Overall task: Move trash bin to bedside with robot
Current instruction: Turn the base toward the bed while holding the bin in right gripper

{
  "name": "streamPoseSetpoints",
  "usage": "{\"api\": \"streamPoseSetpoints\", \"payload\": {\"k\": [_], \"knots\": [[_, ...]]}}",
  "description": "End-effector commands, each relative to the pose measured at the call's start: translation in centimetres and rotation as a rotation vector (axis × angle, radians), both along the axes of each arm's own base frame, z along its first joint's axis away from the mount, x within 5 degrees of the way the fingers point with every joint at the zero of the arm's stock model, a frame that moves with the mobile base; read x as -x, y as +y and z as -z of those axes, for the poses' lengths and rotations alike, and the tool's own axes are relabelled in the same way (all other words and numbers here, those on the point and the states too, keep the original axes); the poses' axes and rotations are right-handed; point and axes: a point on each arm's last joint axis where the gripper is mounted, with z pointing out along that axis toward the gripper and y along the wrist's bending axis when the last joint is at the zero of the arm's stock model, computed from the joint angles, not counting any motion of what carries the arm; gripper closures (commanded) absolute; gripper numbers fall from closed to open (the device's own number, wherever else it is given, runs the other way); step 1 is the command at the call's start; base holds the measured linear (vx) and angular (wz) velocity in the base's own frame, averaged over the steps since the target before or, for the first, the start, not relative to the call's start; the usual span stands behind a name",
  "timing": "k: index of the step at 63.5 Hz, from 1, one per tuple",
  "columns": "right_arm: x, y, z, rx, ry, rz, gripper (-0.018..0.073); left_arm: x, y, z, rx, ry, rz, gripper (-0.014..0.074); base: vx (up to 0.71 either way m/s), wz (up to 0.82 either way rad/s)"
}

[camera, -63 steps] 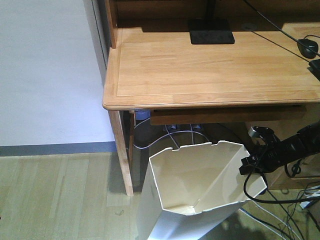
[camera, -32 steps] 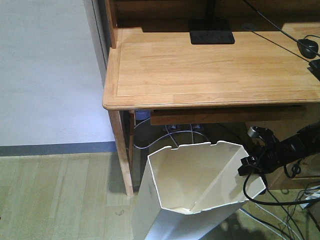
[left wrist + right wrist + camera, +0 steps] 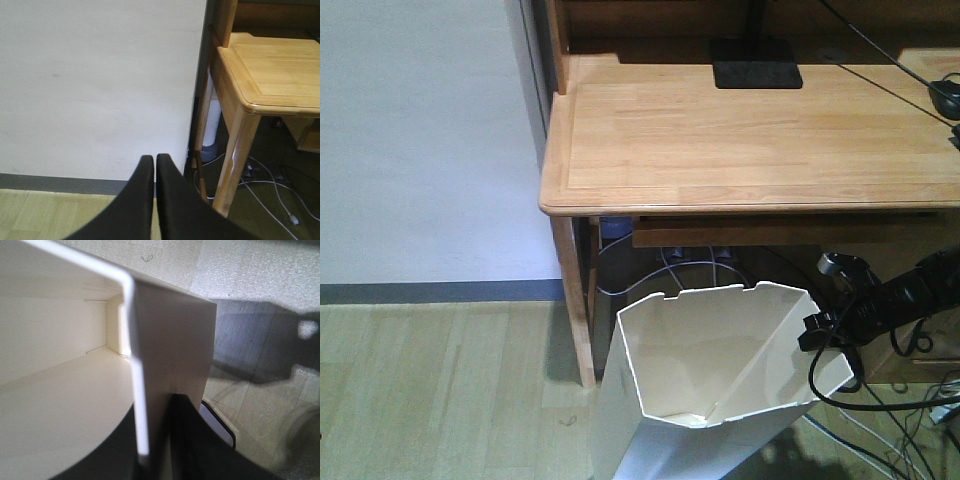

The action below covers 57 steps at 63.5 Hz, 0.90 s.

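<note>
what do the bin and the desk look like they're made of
Bin: looks like thin white plastic, cream inside, smooth with a dull sheen. Its wall shows as a thin, sharply creased edge in the right wrist view.
Desk: light wood, probably varnished. Grain lines and board joints show, with a soft glare on top.

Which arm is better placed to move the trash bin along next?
Right. The right arm has its jaws astride the trash bin rim, one inside, one outside. The left arm has jaws shut on nothing, facing the white wall.
</note>
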Motion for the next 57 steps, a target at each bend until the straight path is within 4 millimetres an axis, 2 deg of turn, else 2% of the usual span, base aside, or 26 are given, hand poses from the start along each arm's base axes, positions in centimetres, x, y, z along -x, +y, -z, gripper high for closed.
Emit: {"api": "streamPoseSetpoints", "payload": {"k": [1, 24, 57], "knots": [[-0.73, 1.11, -3.82, -0.209, -0.006, 0.014, 0.0564, -0.08, -0.03, -0.54, -0.004, -0.077, 0.004, 0.0603, -0.04, 0.15], [-0.72, 1.11, -3.82, -0.209, -0.006, 0.013, 0.0564, -0.08, -0.03, -0.54, -0.004, -0.077, 0.004, 0.0603, -0.07, 0.3], [-0.73, 1.11, -3.81, -0.208, -0.006, 0.013, 0.0564, -0.08, -0.03, -0.54, -0.004, -0.077, 0.004, 0.0603, -0.05, 0.58]]}}
